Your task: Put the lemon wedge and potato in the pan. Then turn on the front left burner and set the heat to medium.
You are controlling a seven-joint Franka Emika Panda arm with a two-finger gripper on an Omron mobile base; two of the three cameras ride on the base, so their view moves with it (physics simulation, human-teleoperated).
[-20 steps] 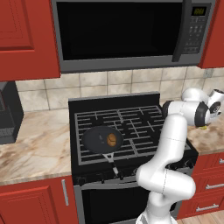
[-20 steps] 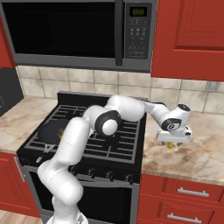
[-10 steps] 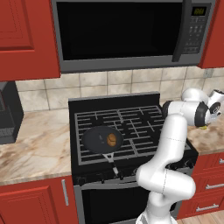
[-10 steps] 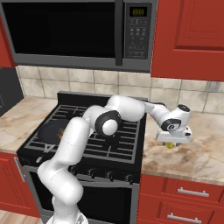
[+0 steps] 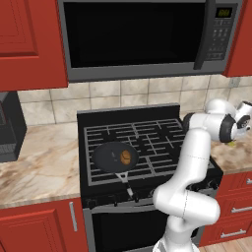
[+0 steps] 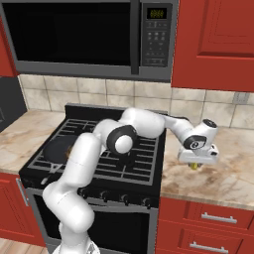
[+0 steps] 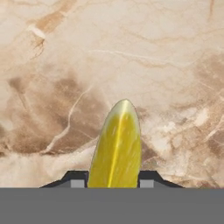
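The yellow lemon wedge [image 7: 117, 148] lies on the marble counter right of the stove, and my gripper [image 7: 111, 183] is shut on it, a dark fingertip [image 7: 77, 181] pressed against each side. From the right base view the gripper [image 6: 195, 165] points down at the counter with the lemon wedge [image 6: 194, 165] peeking out below the hand. The brown potato [image 5: 126, 157] rests inside the dark round pan [image 5: 109, 156], which sits on the front left burner [image 5: 114, 158] of the black stovetop. The pan [image 6: 58, 148] also shows at the left of the grate.
The stove's control knobs [image 6: 121, 198] line its front panel. A microwave [image 5: 142, 34] hangs above the stove between red cabinets. A dark appliance [image 5: 10, 128] stands on the left counter. The counter edge [image 6: 208, 198] runs below the gripper, with red drawers underneath.
The fingers have closed onto the lemon wedge; the arm and hand have otherwise stayed in place over the right counter.
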